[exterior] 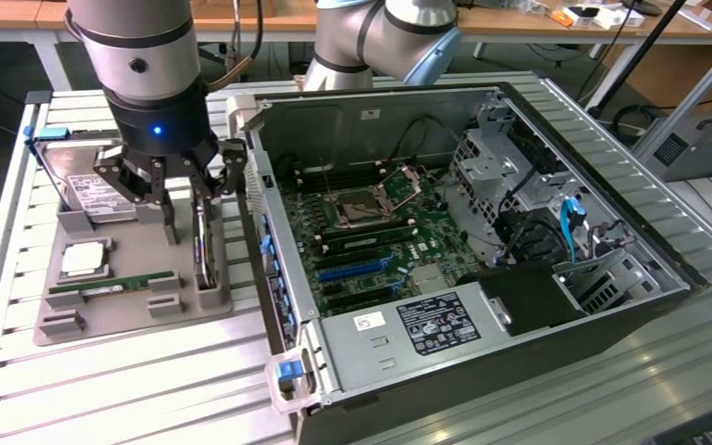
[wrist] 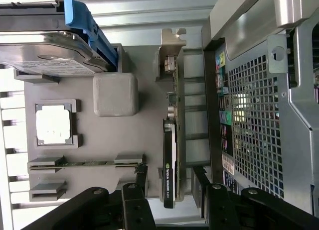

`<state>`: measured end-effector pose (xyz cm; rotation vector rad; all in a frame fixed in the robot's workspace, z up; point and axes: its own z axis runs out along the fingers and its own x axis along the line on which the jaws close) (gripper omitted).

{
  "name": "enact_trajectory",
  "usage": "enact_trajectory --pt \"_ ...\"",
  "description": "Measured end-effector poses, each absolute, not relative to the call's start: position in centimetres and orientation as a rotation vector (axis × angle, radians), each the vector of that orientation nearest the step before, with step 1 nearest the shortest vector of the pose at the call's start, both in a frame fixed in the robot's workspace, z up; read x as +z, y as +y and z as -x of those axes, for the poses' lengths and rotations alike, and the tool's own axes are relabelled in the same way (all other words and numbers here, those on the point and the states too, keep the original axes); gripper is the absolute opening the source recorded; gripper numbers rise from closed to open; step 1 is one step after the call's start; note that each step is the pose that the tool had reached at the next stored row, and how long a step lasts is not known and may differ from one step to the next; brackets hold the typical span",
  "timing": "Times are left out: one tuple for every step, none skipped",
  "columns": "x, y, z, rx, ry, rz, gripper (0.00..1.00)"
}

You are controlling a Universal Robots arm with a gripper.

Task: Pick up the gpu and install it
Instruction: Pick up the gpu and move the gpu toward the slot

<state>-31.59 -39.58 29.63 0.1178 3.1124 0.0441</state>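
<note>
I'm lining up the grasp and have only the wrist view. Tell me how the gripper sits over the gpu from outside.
Observer: The gripper is open, with its fingertips down on either side of the top edge of the gpu. The gpu stands on edge in the tray.
Operator: Now check inside the case.
Observer: The case lies open side up, and the motherboard is exposed.
Operator: Report the blue slots.
Observer: The blue slots look empty.
</note>
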Motion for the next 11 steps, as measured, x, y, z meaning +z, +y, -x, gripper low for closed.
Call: enact_trajectory --pt "29.61 -39.51 31.59 0.042 3.112 -0.118 0.48" --pt "29.54 -39.42 31.6 0.039 3.112 -0.118 0.48" --pt "29.49 -39.4 31.59 0.037 3.112 -0.117 0.48" --pt "29.46 -39.39 31.59 0.036 3.112 -0.117 0.48" --pt "29.43 -39.37 31.59 0.034 3.112 -0.117 0.48" --pt "29.3 -39.35 31.59 0.032 3.112 -0.117 0.48" --pt "29.24 -39.35 31.59 0.03 3.112 -0.117 0.48" --pt "29.12 -39.34 31.59 0.028 3.112 -0.117 0.48" --pt "29.02 -39.33 31.59 0.027 3.112 -0.117 0.48" --pt "28.89 -39.32 31.59 0.025 3.112 -0.117 0.48" --pt "28.79 -39.3 31.58 0.023 3.112 -0.117 0.48"
